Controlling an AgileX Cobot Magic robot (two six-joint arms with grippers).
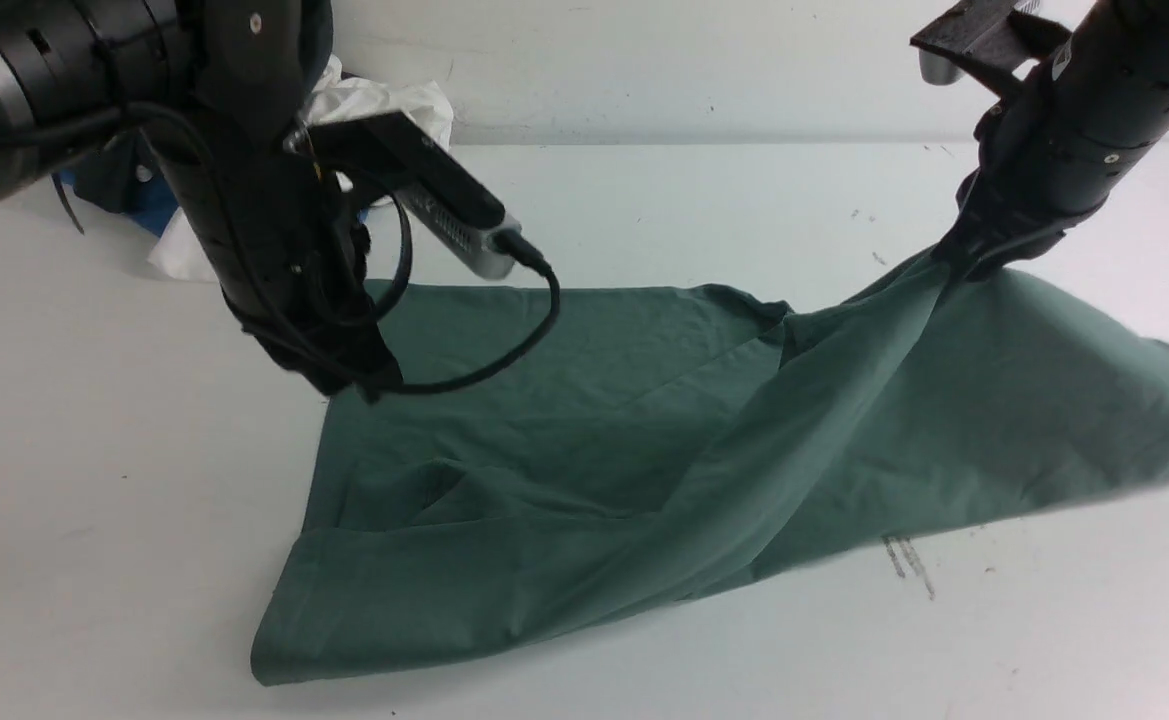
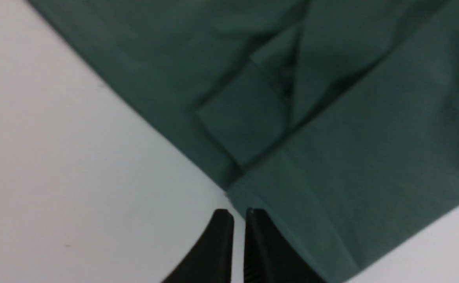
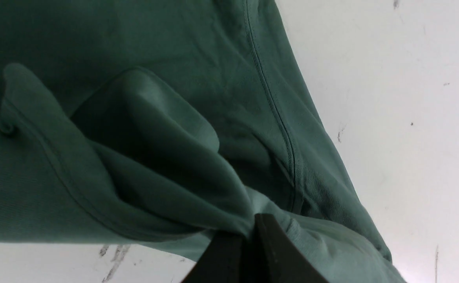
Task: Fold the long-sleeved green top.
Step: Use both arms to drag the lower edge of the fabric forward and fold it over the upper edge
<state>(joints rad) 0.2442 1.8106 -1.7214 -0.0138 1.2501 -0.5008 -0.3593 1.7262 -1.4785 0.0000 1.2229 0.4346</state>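
Mid-fold on the green long-sleeved top (image 1: 584, 430), maybe halfway there by our guess

We've got the right pincer (image 3: 249, 228) clamped on a bunch of the fabric and held up off the counter (image 1: 94, 500), so a ridge of cloth runs down and away from it to the rest of the top, which lies flat between the two pincers. The left pincer (image 2: 239, 214) hovers well above the top's edge, jaws just a sliver apart with nothing between them, one tip over the cloth. Near it a sleeve end looks tucked in over the body, so we'd say the sleeves are partly dealt with. What's left, we think: lay the lifted side across, flatten it, then fold the body down smaller.
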